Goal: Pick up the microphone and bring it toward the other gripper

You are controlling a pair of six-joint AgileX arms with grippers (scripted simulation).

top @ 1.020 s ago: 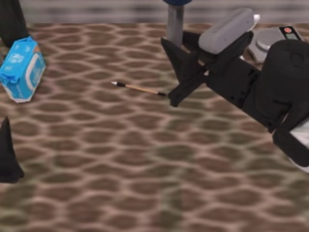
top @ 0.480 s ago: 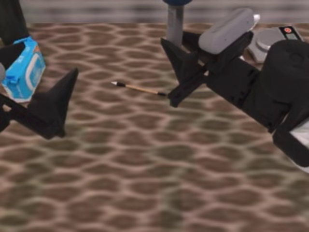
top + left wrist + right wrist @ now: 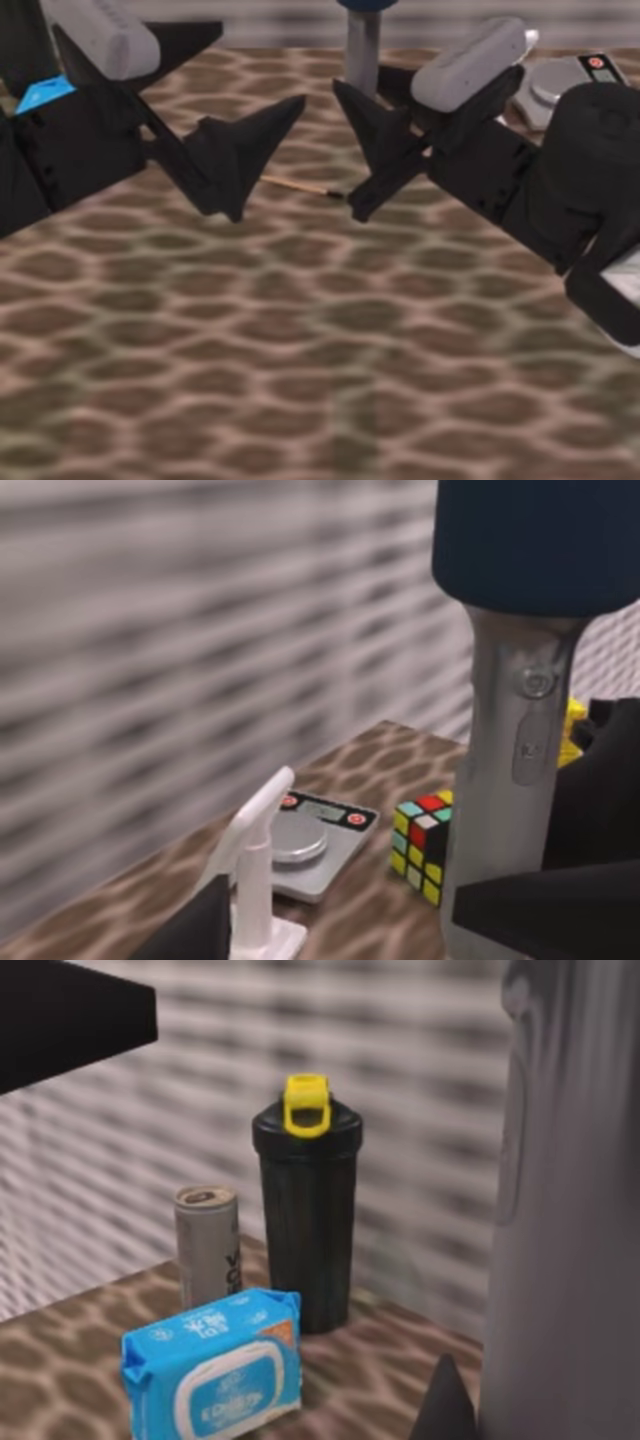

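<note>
Microphone [image 3: 362, 40] upright in right claw [image 3: 362, 150] | left claw [image 3: 245, 160] reaches toward it

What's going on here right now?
The right hand holds the microphone upright by its grey handle, near the table's far edge. The left hand has swung in from the left and now sits open, close beside it, above the brush. Handover hasn't happened yet.
</note>
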